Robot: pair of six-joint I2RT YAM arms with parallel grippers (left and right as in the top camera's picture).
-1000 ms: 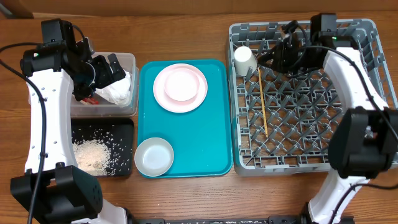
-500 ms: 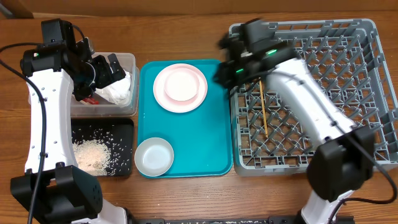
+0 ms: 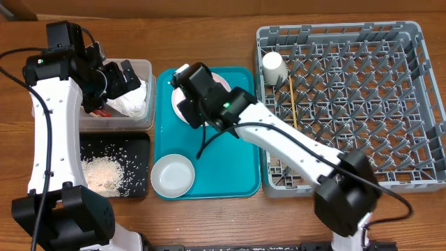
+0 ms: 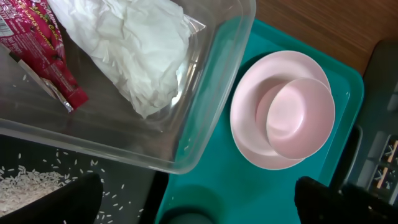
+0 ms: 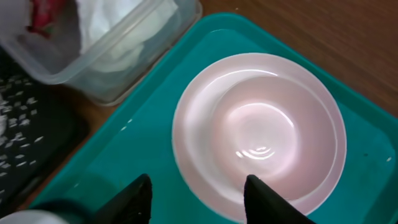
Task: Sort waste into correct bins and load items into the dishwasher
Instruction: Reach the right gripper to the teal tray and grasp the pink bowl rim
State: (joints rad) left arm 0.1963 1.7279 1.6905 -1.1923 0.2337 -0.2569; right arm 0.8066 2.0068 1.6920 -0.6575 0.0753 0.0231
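Brightly, evenly lit from above; only faint, soft shadows on the wood surface (image 3: 209, 223) in the top view, sharp but for the blurred, moving right arm. Softer in the right wrist view, most blurred around the black tray and rice at the left. Small white glint at the centre of the pink bowl (image 5: 258, 149). Pale sheen along the clear tub (image 4: 211, 118) in the left wrist view.

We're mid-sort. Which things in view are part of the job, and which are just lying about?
Job: napkin, wrapper, rice, tub, black tray, plate, pink bowl, white bowl, cup, chopsticks, rack.

Lying about: teal tray, table.
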